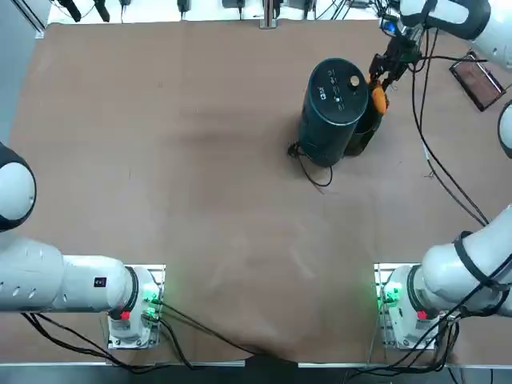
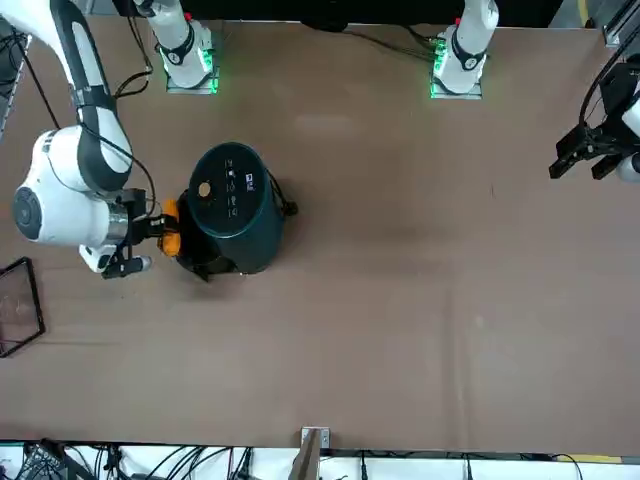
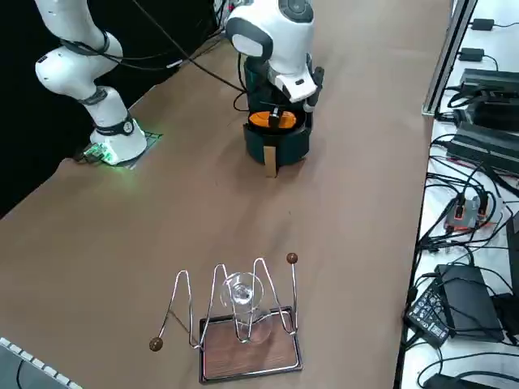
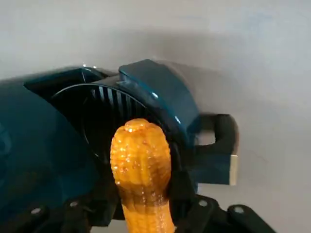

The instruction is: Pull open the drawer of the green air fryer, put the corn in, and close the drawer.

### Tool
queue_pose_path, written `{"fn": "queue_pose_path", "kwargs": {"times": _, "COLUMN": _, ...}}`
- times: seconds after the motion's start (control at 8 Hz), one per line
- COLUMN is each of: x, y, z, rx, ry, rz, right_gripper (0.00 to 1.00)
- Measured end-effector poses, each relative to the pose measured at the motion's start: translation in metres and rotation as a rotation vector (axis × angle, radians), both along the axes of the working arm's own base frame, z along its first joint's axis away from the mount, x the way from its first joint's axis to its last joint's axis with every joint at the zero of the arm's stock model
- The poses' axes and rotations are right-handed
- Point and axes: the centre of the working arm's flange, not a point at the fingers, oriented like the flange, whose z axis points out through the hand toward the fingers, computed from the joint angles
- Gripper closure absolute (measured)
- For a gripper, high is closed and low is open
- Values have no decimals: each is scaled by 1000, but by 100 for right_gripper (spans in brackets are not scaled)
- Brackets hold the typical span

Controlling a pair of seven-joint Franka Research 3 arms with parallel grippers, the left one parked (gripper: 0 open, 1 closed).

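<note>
Green air fryer standing at far right of table, blocking passage there; drawer sticking out open on its right, handle jutting further; right gripper hanging over open drawer, clamping corn, filling room above basket; black cord trailing near side of fryer; wire rack with glass sitting off right edge; left and near table lying broad, unobstructed.

The glossy white right arm, with rounded shells and dark grey joint bands, is trailing black cables. Its black claw is showing small silver screws. Its white base, at five o'clock on the table, is glowing green with a red button.
</note>
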Motion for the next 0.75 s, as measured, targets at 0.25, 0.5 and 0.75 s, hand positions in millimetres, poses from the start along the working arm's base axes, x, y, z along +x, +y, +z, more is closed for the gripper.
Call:
{"fn": "queue_pose_path", "kwargs": {"times": 0.25, "x": -1, "y": 12, "z": -13, "rx": 3, "ry": 22, "rz": 13, "right_gripper": 43}}
{"fn": "queue_pose_path", "kwargs": {"times": 0.5, "x": -2, "y": 19, "z": -18, "rx": -1, "ry": 35, "rz": 4, "right_gripper": 29}}
{"fn": "queue_pose_path", "kwargs": {"times": 0.75, "x": -2, "y": 19, "z": -16, "rx": -3, "ry": 34, "rz": -3, "right_gripper": 2}}
